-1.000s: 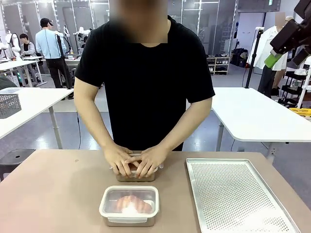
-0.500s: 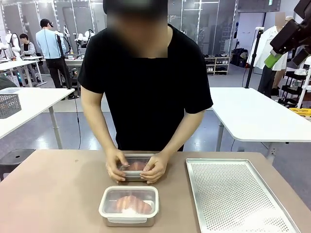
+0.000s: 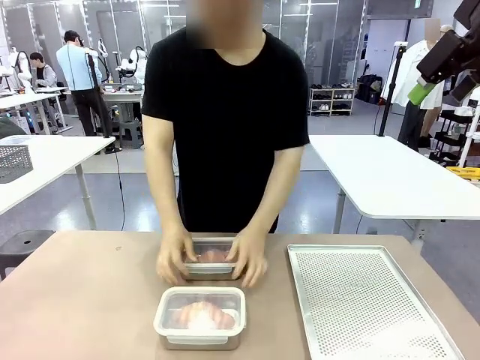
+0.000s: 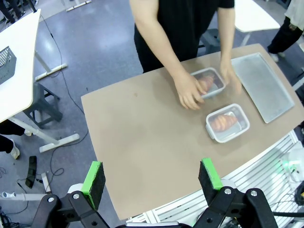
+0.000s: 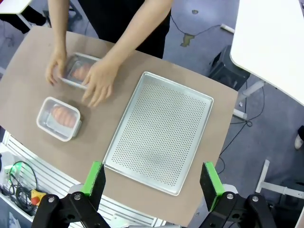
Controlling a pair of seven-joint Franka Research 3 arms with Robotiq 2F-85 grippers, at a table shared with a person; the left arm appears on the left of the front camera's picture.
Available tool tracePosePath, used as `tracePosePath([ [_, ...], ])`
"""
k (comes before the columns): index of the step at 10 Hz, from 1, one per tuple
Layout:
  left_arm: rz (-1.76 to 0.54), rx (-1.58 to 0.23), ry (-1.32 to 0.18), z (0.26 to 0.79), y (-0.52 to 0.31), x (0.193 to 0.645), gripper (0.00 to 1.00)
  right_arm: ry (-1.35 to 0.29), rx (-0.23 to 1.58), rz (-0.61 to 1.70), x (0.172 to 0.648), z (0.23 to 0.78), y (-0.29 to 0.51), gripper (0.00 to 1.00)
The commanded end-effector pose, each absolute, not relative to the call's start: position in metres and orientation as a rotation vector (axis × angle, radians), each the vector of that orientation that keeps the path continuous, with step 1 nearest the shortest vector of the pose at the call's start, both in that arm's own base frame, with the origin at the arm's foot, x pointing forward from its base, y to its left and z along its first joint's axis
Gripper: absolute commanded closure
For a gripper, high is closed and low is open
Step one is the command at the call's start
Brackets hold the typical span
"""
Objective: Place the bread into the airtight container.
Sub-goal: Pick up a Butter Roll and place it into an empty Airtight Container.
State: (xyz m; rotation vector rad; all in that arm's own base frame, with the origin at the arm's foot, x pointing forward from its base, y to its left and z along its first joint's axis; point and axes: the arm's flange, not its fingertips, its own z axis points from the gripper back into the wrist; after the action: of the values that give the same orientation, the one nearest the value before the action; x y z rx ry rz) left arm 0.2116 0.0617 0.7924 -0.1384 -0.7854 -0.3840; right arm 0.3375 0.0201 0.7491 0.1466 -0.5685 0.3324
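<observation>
Two metal airtight containers stand on the brown table. The near container (image 3: 200, 317) has a clear lid on it and golden bread (image 3: 201, 315) inside. A person's hands (image 3: 169, 261) hold the sides of the far container (image 3: 212, 259), which also has bread (image 3: 212, 256) in it. In the left wrist view my left gripper (image 4: 151, 176) hangs open high above the table's near edge, far from both containers (image 4: 227, 123) (image 4: 209, 81). My right gripper (image 5: 152, 179) is open too, high over the tray, and its green pad shows at the top right of the front view (image 3: 421, 92).
A perforated metal tray (image 3: 367, 300) lies bare on the table's right side (image 5: 159, 130). The person stands at the far edge. White tables (image 3: 390, 176) stand beyond, and the table's left half is free.
The person has straightened up and slid both hands from the top of the far container to its sides. Neither gripper has moved.
</observation>
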Motion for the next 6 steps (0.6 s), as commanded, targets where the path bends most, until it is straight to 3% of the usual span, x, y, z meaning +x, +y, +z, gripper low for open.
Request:
tracePosePath([
  [1,-0.386,-0.135,-0.786,0.7947,0.0608,0.2120,0.00,-0.559,0.138,0.318,0.3379,0.7522,0.0217,0.00],
  [6,-0.386,-0.135,-0.786,0.7947,0.0608,0.2120,0.00,-0.559,0.138,0.318,0.3379,0.7522,0.0217,0.00],
])
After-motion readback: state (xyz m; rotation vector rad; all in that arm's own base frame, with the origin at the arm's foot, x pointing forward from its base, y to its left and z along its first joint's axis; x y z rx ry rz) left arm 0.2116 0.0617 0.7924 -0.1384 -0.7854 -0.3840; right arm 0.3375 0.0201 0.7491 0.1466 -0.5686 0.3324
